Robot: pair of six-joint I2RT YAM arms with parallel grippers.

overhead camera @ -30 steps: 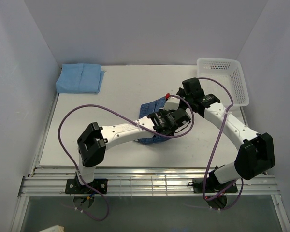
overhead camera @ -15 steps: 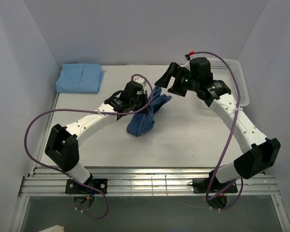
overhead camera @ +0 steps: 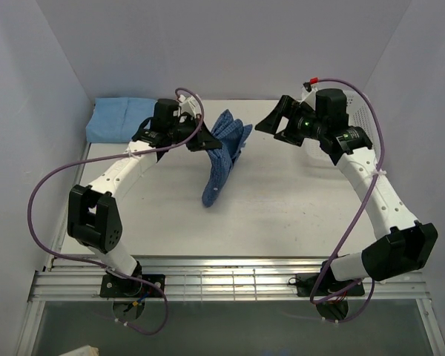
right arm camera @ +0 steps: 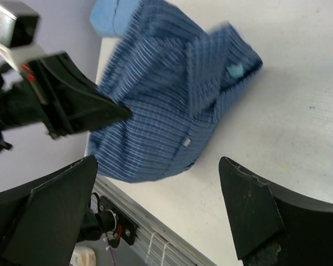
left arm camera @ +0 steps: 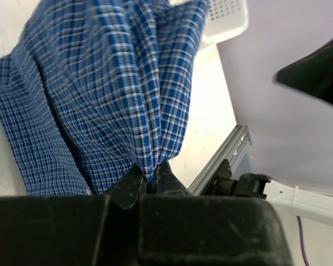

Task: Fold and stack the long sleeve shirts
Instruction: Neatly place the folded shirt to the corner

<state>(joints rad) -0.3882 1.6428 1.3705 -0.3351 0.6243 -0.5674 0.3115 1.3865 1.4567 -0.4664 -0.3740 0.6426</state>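
The dark checked shirt [overhead camera: 221,159] is held up over the tabletop [overhead camera: 304,211] by the tightly pinched left gripper [overhead camera: 205,141], likely to be stacked on the folded light blue shirt [overhead camera: 122,120] nearby, while the right gripper [overhead camera: 274,127] is spread wide and empty.

From above, my right arm covers most of the basket [overhead camera: 365,113], and my left arm hides the right edge of the light blue shirt [overhead camera: 117,120]. The checked shirt [left arm camera: 111,83] runs off my left wrist view's top and left edges. In my right wrist view it is blurred.
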